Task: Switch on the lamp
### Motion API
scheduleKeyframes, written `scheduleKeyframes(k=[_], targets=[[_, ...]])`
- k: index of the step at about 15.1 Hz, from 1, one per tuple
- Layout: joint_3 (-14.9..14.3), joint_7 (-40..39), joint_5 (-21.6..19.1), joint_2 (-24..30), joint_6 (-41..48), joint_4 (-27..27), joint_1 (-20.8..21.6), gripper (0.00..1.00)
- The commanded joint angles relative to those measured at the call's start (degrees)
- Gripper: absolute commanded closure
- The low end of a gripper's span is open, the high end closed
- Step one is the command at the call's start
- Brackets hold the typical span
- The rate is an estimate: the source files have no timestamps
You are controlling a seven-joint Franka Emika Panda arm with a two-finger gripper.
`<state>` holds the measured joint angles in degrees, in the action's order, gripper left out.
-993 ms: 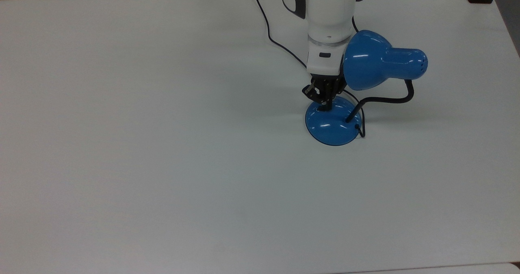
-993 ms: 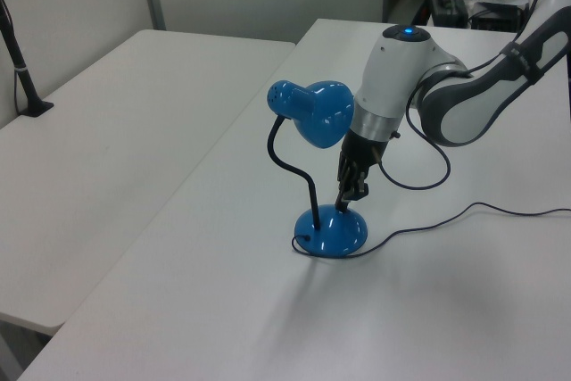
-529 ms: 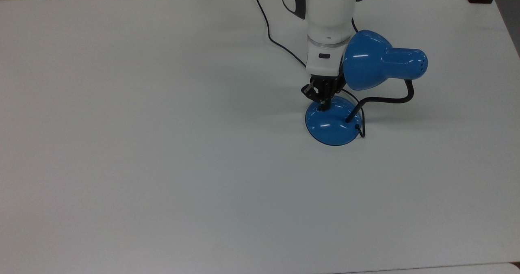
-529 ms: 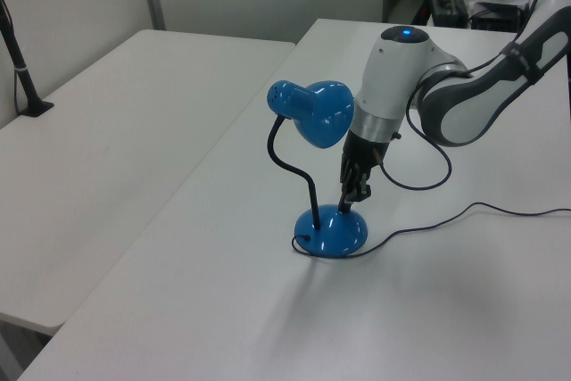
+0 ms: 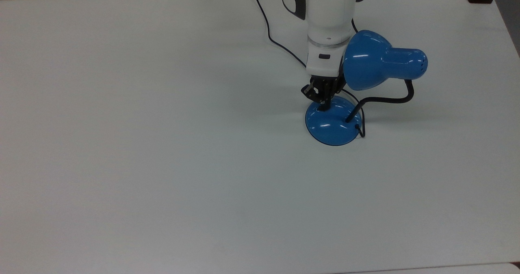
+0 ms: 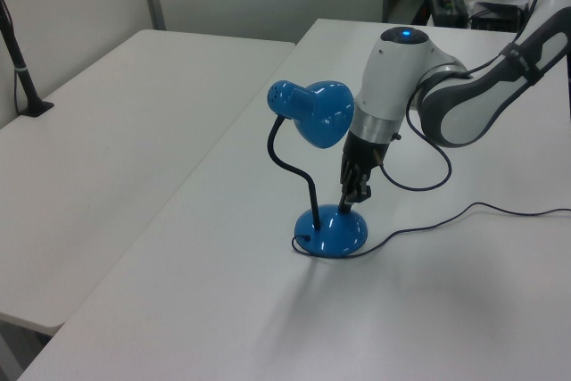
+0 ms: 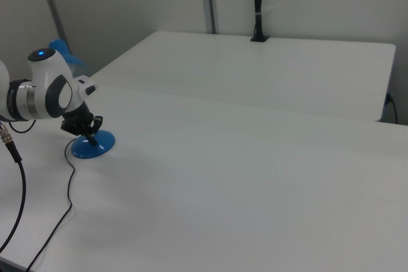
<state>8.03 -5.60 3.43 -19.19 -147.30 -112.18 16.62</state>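
Note:
The blue lamp stands on the white table (image 5: pixel 162 144). Its bell-shaped shade (image 5: pixel 367 61) opens toward the top view's left, and no glow shows from it. A black gooseneck (image 5: pixel 386 99) curves down into the round domed base (image 5: pixel 331 126). My gripper (image 5: pixel 323 104) points down at a slight tilt, shut, with its black fingertips touching the base's far side. The switch is hidden beneath them. In the left view the gripper (image 6: pixel 344 206) meets the base (image 6: pixel 332 232) just right of the gooseneck, under the shade (image 6: pixel 314 113). In the right view the gripper (image 7: pixel 91 138) rests on the base (image 7: pixel 94 147).
The lamp's black cord (image 5: pixel 272 38) runs from the base toward the table's far edge, passing beside my arm (image 5: pixel 329 18). A second white table (image 6: pixel 107 131) adjoins at the left view's left, with a black post (image 6: pixel 22 78) on it.
The gripper tip has shifted only very slightly on the lamp base. The lamp has not moved.

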Motion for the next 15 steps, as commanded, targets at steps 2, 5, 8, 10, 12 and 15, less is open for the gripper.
scheduleKeyframes(k=[2, 5, 8, 10, 12, 15], targets=[[0.58, -1.61, -0.88, -2.69, 0.69, 0.11, -0.62, 1.0], [1.2, -1.87, -0.88, -4.01, 0.69, 0.47, -1.41, 1.0], [3.04, -3.02, -0.97, -4.98, 0.69, 0.56, -3.34, 1.0], [3.13, -2.93, -1.23, -4.55, 0.78, 0.56, -3.53, 1.0], [3.13, -2.32, -1.32, -2.36, 1.57, 0.3, -3.61, 1.0], [3.13, -0.21, -1.49, 2.38, 12.69, 0.47, -6.32, 1.0]])
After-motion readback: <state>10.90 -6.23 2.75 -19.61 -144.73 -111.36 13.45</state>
